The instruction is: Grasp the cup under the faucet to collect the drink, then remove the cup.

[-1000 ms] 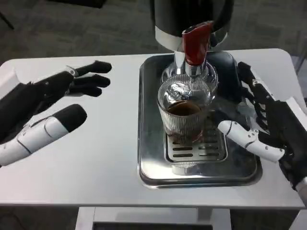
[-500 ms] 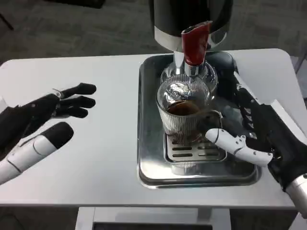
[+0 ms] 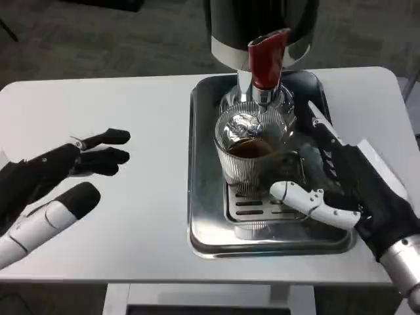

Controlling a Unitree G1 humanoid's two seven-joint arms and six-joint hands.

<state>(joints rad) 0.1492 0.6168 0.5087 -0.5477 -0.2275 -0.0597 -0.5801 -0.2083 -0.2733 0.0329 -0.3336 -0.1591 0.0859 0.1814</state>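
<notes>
Since a moment ago, the right hand point(image 3: 351, 187) has slid closer to the ribbed glass cup point(image 3: 254, 154). Its white thumb now sits by the cup's bottom at 5 o'clock, and its dark fingers reach around the far side at 3 o'clock. I cannot tell if they touch the glass. The cup stands on the metal drip tray point(image 3: 203, 197) under the red faucet point(image 3: 266, 59), with brown drink inside. The left hand point(image 3: 56, 180) floats over the white table point(image 3: 131, 105) at 9 o'clock, fingers spread, holding nothing.
</notes>
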